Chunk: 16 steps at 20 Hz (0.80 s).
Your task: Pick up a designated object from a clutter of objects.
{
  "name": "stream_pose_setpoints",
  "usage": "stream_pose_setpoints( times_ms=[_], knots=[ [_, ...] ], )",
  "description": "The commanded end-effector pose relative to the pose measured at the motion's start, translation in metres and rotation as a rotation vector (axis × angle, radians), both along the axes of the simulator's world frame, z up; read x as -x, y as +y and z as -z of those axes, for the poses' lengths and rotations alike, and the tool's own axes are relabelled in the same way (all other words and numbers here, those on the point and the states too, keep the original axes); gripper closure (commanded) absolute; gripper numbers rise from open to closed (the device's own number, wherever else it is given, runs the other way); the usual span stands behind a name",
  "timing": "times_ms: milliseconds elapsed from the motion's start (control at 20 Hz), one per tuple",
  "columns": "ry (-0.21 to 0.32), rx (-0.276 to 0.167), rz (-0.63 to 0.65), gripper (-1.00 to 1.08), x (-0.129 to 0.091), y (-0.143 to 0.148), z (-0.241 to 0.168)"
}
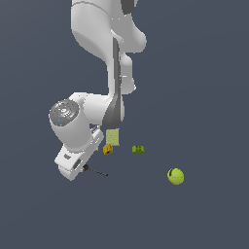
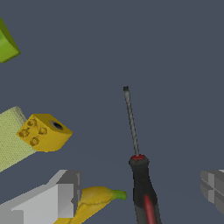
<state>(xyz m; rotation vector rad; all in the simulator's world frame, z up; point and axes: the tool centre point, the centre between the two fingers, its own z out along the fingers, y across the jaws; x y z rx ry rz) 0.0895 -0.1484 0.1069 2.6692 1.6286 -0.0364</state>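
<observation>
The designated object, a slim screwdriver (image 2: 143, 192) with a red-and-black handle and thin dark shaft, lies on the dark floor. In the exterior view only the screwdriver's shaft (image 1: 97, 172) sticks out from under the white hand. My gripper (image 2: 140, 189) is open and low over it, with one finger (image 2: 59, 197) and the other finger (image 2: 213, 189) wide apart on either side of the handle, not touching it. In the exterior view the gripper (image 1: 78, 168) sits at the handle end. A yellow banana (image 2: 96, 197) from the clutter lies beside the handle, partly behind one finger.
A tiny yellow block (image 1: 108, 149) (image 2: 43, 131) rests against a pale green flat box (image 1: 113, 136) (image 2: 9, 140). A tiny green block (image 1: 138, 149) (image 2: 6, 43) lies farther out. The tennis ball (image 1: 175, 176) sits toward the exterior view's right.
</observation>
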Motion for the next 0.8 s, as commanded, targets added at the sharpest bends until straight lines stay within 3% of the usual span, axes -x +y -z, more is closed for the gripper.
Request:
stream_pose_setpoints(
  times_ms=[0, 750],
  knots=[
    [-0.002, -0.006, -0.051, -0.92, -0.001, -0.008, 0.011],
    [-0.010, -0.026, -0.192, -0.92, -0.002, -0.030, 0.042]
  ],
)
